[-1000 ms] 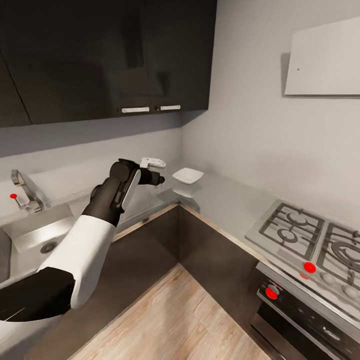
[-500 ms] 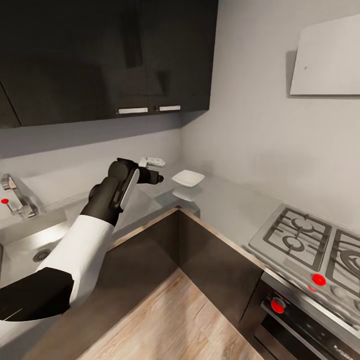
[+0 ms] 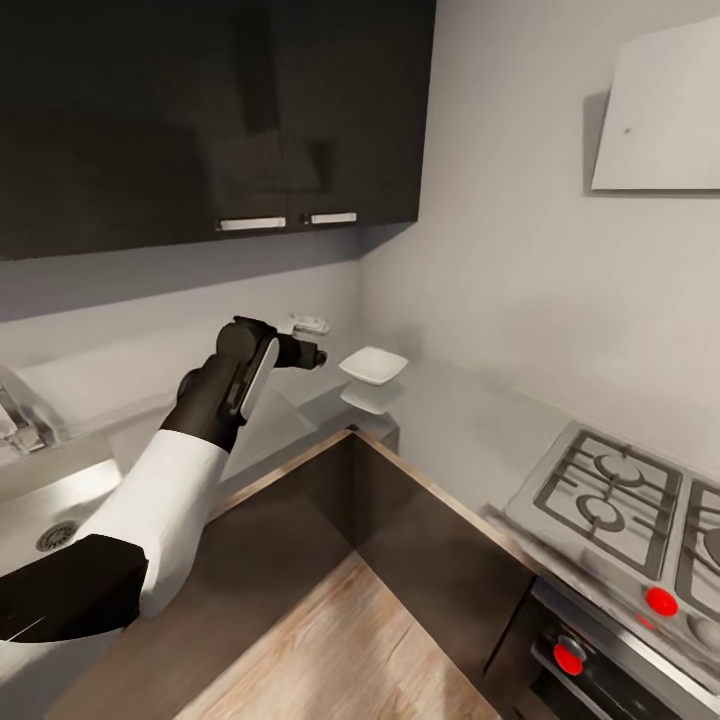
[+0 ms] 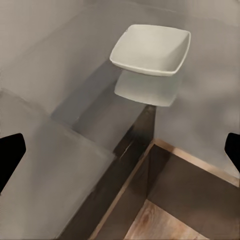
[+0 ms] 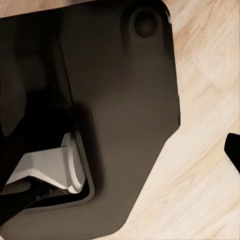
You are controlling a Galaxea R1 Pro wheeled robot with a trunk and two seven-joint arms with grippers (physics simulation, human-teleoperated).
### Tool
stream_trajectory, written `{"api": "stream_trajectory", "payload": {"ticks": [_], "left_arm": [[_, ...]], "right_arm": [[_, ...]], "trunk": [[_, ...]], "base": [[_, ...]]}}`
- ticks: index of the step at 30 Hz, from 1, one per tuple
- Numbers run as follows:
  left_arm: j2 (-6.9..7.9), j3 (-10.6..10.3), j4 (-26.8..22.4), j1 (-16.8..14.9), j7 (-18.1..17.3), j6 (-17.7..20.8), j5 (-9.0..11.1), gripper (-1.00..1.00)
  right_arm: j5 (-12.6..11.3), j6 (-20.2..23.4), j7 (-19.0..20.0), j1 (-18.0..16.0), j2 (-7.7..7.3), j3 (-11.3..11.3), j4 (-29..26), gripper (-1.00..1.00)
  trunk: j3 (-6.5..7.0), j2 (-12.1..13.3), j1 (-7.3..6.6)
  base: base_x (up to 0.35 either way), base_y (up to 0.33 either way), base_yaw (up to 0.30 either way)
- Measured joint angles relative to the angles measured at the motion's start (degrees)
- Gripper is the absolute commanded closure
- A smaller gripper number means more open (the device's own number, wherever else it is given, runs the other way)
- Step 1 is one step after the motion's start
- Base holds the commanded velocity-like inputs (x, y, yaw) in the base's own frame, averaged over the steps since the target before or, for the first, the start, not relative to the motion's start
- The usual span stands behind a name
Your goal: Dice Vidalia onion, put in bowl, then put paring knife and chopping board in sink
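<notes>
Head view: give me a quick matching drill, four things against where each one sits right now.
Things:
1. shallow white square bowl
2. grey steel sink basin
3. gas hob with grey metal grates
4. dark glossy wall cabinets

Places:
A. lower right, above red knobs
B. high on the wall, over the worktop
C. left edge of the picture
D. on the grey glossy countertop near the inner corner, just beyond the left claw

Pairs: 1-D, 2-C, 3-A, 4-B
</notes>
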Motion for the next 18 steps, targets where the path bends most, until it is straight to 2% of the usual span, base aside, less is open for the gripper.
{"api": "stream_trajectory", "payload": {"ticks": [4,11,18], "left_arm": [[0.30,0.00,-0.56,0.00,0.01,0.00,-0.09,-1.00],[0.67,0.00,-0.63,0.00,0.00,0.00,-0.04,-1.00],[0.68,-0.09,-0.58,0.00,0.00,0.00,0.03,-1.00]], "right_arm": [[0.00,0.00,0.01,-0.01,-0.03,-0.07,0.00,-1.00],[0.00,0.00,0.01,-0.01,-0.04,-0.09,-0.01,-1.00],[0.00,0.00,0.01,0.00,-0.05,-0.09,-0.01,-1.00]], "trunk": [[0.00,0.01,0.01],[0.00,0.00,0.02],[0.00,0.00,0.00]], "base": [[0.229,-0.007,0.000],[0.073,-0.001,0.000],[0.297,0.000,0.000]]}}
